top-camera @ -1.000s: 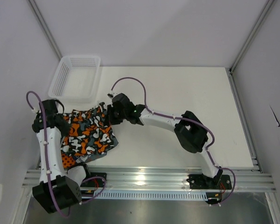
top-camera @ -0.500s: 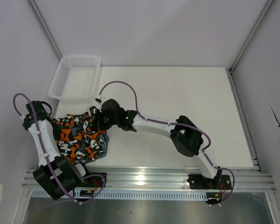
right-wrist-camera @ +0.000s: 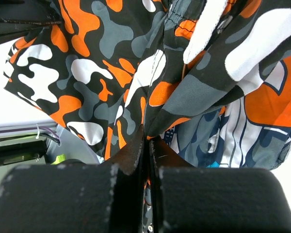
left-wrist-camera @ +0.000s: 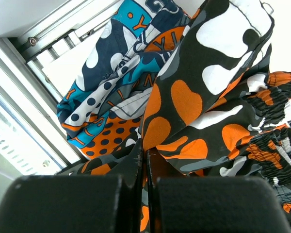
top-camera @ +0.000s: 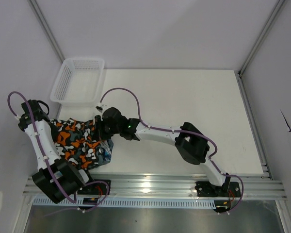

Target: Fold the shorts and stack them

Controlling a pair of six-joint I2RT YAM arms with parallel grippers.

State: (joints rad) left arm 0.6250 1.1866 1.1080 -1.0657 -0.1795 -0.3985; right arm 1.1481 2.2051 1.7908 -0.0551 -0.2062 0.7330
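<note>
The camouflage shorts (top-camera: 80,141), orange, black, white and grey, hang bunched at the table's near-left corner between my two grippers. My left gripper (top-camera: 52,127) is shut on their left edge, cloth pinched between its fingers (left-wrist-camera: 146,154). My right gripper (top-camera: 101,130) is shut on their right edge, a fold caught between its jaws (right-wrist-camera: 148,138). Under them lie the patchwork shorts (left-wrist-camera: 111,92) in teal, orange and white, with a bit showing at the table edge (top-camera: 106,151) and behind the camouflage cloth (right-wrist-camera: 242,131).
A white mesh basket (top-camera: 79,80) stands at the back left, just beyond the shorts. The aluminium rail (top-camera: 155,184) runs along the near edge of the white table (top-camera: 184,107). Side walls close in on both sides.
Both grippers have carried the camouflage shorts leftward toward the table's left edge. The left arm swung out left and the right arm stretched further left, keeping the cloth about as wide.
</note>
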